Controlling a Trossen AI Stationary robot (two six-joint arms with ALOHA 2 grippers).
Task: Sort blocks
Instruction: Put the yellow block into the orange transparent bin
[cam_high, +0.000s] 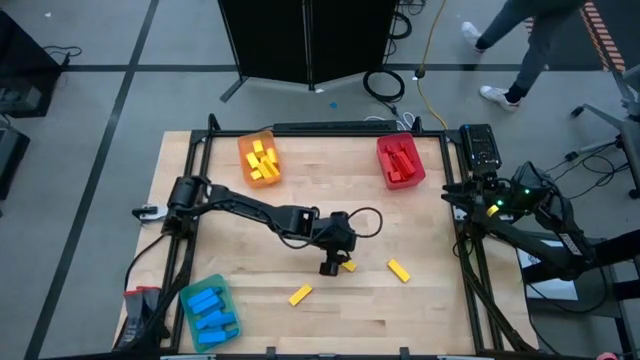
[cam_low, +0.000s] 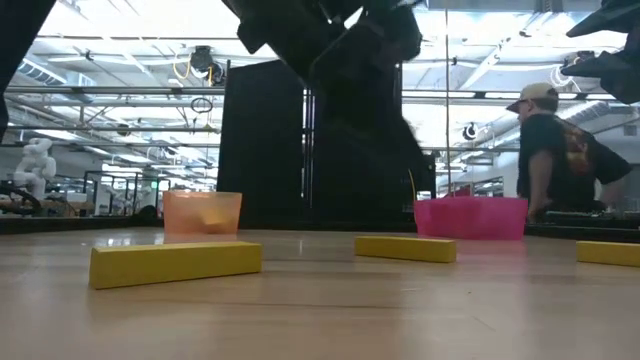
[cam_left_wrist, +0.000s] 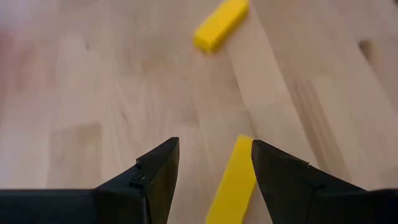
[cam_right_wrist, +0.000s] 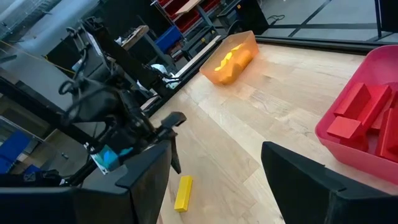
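The left gripper (cam_high: 333, 266) hangs over the middle of the tabletop (cam_high: 420, 310), jaws parted above a yellow block (cam_left_wrist: 233, 186), not gripping it. Two more yellow blocks (cam_high: 399, 270) (cam_high: 300, 295) lie loose nearby. Orange tray (cam_high: 258, 158), red tray (cam_high: 400, 162) and green tray (cam_high: 210, 310) hold sorted blocks. The right gripper (cam_right_wrist: 211, 180) waits at the right edge, jaws released.

Left gripper (cam_high: 333, 266) low over table middle (fingers apart); right gripper (cam_right_wrist: 214, 180) parked at side, open.
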